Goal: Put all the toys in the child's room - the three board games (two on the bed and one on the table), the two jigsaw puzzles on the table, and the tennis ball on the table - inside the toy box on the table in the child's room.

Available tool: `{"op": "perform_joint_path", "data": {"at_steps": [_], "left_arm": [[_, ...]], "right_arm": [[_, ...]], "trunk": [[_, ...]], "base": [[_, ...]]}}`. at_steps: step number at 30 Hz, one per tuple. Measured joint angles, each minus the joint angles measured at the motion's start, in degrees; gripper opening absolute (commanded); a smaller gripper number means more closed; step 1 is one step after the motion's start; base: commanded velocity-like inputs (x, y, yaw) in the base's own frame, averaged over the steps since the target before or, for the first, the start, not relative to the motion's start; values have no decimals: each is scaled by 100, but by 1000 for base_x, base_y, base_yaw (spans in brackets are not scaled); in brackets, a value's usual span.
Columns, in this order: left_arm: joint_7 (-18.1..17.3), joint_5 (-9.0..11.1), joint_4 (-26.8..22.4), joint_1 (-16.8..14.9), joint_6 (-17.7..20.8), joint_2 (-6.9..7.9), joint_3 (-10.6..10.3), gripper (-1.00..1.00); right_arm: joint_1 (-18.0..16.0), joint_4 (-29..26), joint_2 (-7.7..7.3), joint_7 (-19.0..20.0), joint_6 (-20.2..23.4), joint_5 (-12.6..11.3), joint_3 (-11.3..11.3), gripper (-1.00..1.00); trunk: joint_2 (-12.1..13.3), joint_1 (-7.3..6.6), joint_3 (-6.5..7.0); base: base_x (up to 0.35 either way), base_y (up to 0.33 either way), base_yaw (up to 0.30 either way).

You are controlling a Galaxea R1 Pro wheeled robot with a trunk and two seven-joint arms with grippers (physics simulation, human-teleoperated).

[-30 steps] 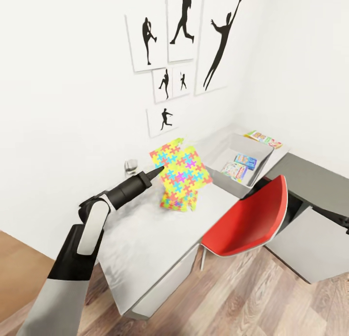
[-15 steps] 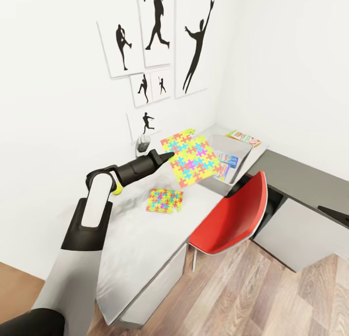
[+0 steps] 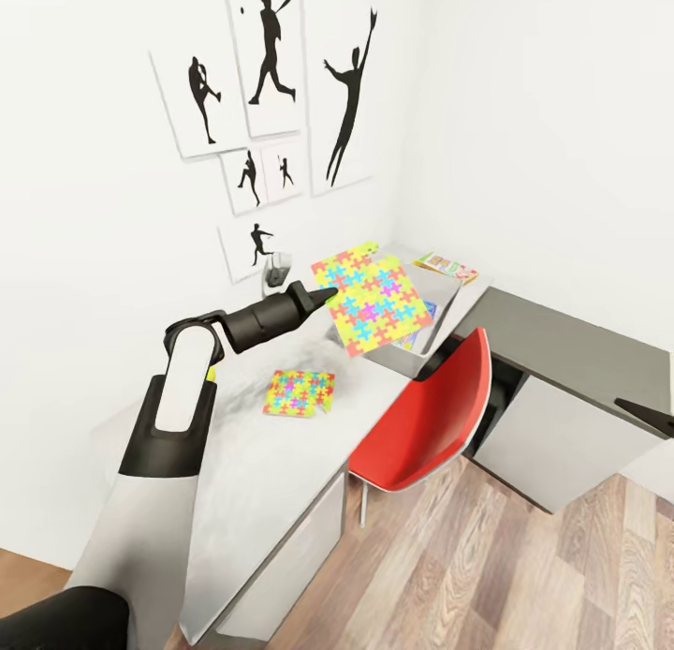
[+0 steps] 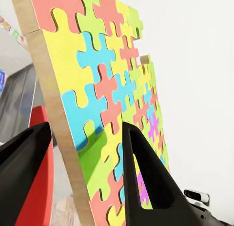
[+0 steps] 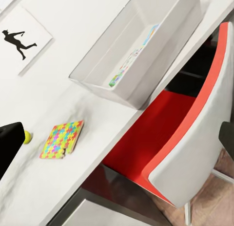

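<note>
Jigsaw carry underway: your left gripper [image 3: 325,299] pinches 1 multicoloured interlocking puzzle sheet [image 3: 372,297] by its edge, aloft beside the light grey sloped toy bin [image 5: 141,50]. Next, swing over the rim, then release.

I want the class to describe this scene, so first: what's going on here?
The robot's left gripper is shut on a jigsaw puzzle, holding it in the air beside the toy box, which already has game boxes inside. A second jigsaw puzzle lies flat on the table, and the tennis ball sits there too. A red chair stands at the table.
</note>
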Motion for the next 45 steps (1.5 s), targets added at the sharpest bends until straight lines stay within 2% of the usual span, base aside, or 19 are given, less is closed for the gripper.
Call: {"op": "perform_joint_path", "data": {"at_steps": [12, 29, 45], "left_arm": [[13, -1, -207, -10, -4, 8, 37, -100], [15, -8, -263, -10, -6, 11, 66, -100], [15, 0, -267, -11, -10, 12, 83, -100]], "right_arm": [[0, -1, 11, 1, 0, -5, -2, 100], [0, -3, 21, 8, -6, -4, -2, 100], [-3, 5, 22, 10, -6, -3, 7, 100]], "trunk": [[0, 0, 9], [1, 0, 11], [0, -1, 11]], "base": [[0, -36, -19], [0, -279, 3], [11, -321, 217]]}}
